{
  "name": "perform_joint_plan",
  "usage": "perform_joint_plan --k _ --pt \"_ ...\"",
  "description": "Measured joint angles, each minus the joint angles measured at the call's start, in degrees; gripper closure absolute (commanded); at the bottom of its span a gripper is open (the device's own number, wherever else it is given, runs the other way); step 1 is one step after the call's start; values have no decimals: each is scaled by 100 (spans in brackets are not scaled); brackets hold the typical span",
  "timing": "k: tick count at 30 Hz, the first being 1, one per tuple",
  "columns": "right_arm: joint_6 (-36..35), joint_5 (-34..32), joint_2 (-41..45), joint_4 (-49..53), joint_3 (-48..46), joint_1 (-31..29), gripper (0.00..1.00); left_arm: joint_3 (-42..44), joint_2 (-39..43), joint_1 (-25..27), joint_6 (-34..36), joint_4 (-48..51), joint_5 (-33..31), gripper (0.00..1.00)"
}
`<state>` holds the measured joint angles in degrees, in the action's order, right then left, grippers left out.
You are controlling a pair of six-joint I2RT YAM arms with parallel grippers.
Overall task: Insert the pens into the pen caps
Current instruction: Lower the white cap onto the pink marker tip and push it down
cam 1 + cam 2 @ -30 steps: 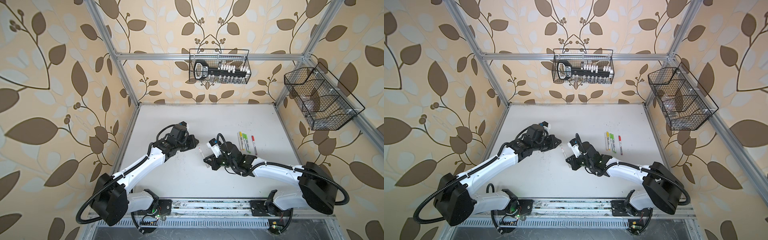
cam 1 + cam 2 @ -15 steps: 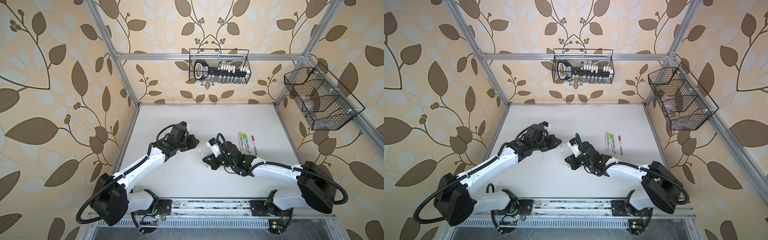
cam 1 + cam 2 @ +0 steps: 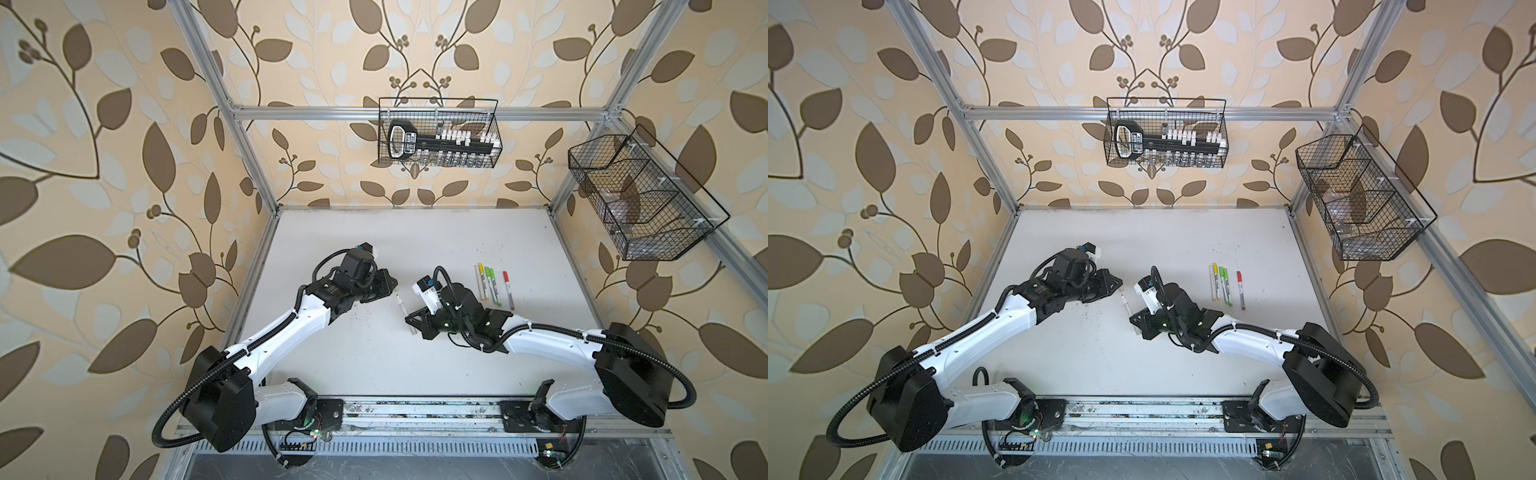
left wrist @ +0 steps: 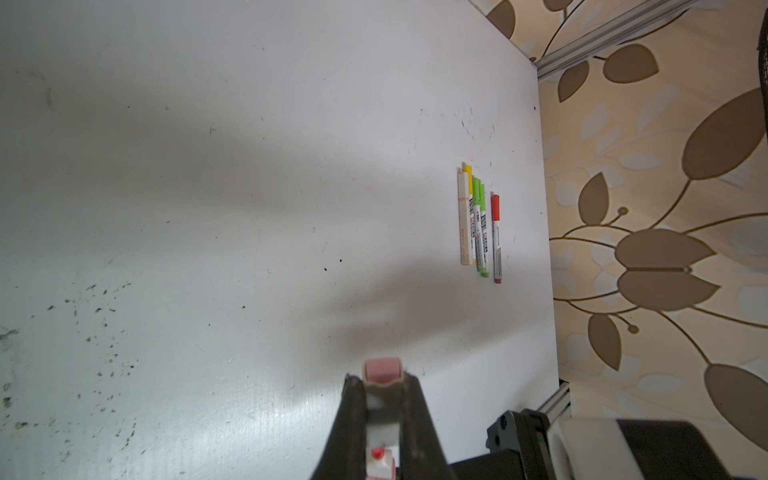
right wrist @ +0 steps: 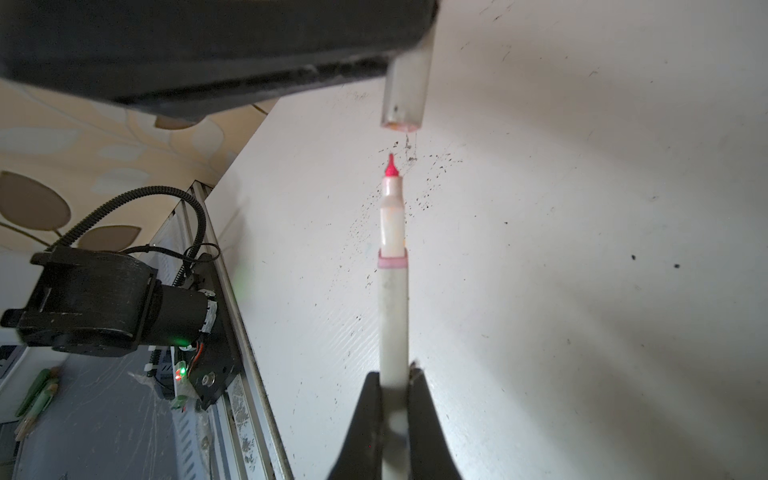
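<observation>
My left gripper (image 4: 381, 380) is shut on a short whitish-clear pen cap (image 4: 381, 374) with a pink end. The same cap (image 5: 404, 95) sticks out of the left fingers in the right wrist view, its open mouth facing the pen. My right gripper (image 5: 394, 374) is shut on the white barrel of a pen (image 5: 392, 316). Its red tip (image 5: 390, 164) points at the cap, in line with it, a small gap short of the mouth. In both top views the pen (image 3: 404, 311) (image 3: 1128, 311) spans between the left gripper (image 3: 392, 286) and the right gripper (image 3: 413, 326) above mid-table.
Several capped pens (image 3: 492, 284) (image 3: 1225, 286) (image 4: 478, 224) lie side by side on the white table, right of the right wrist. A wire basket (image 3: 438, 133) hangs on the back wall and another (image 3: 640, 199) on the right wall. Dark specks dot the table near the left arm.
</observation>
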<state>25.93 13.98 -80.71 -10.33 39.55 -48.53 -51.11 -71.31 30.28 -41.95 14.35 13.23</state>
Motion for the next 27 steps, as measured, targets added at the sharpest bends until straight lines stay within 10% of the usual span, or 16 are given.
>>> perform_joint_plan --k 27 --pt "2 7 0 -44 0 2 97 184 92 -190 -177 -273 205 96"
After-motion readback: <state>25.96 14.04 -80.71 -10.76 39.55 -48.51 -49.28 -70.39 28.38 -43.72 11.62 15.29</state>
